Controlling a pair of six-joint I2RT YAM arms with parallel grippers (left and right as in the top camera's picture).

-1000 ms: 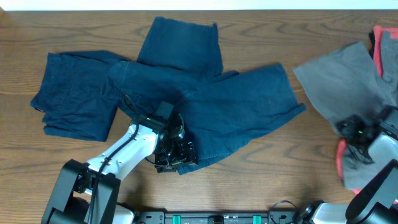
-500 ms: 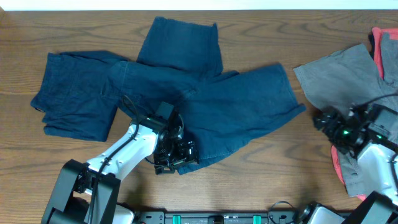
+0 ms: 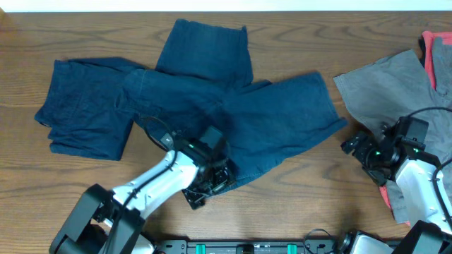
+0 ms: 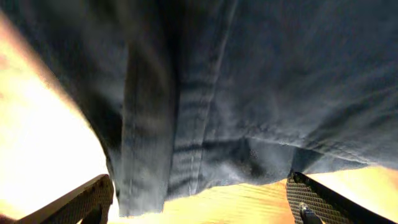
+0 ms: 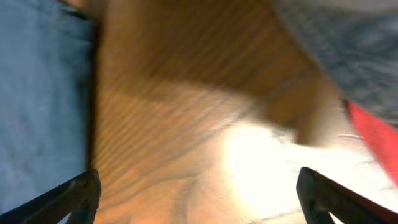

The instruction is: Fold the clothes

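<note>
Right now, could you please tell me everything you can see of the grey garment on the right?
The grey garment is soft, matte cloth, lying flat and slightly creased at the right of the table. Its left corner points toward the navy clothes without touching them. A red garment meets its upper right side. The right pincer hovers open beside its lower edge, over bare wood.

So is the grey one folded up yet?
Not yet. The grey garment lies spread flat on the table, with no neat fold showing.

Overlapping shorts [image 3: 282,120] lie left and centre on the table [image 3: 296,197], another garment [image 3: 395,85] close by at the right edge
</note>
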